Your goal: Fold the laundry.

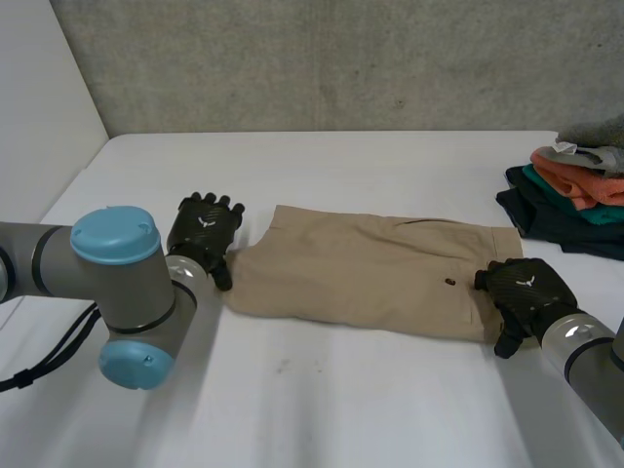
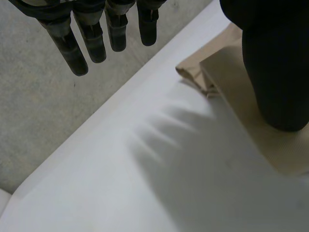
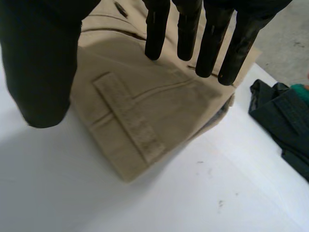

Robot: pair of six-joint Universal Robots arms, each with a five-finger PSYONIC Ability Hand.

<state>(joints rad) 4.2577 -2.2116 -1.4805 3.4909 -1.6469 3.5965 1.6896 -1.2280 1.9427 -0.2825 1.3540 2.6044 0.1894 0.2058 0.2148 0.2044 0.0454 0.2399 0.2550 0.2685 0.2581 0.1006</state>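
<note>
Table: 1 pair of shorts lies flat at the middle, long side running left to right. Left hand at the shorts' left end, fingers over bare table, thumb above the cloth edge. Right hand over the shorts' near right corner. Pile of clothes at the far right, apart from the shorts. Wall behind the far edge.

You see the clothes pile at the far right cut off by the head view's edge, the right hand covers the tan shorts' right end, and you cannot identify the small dark spot beside that hand.
</note>
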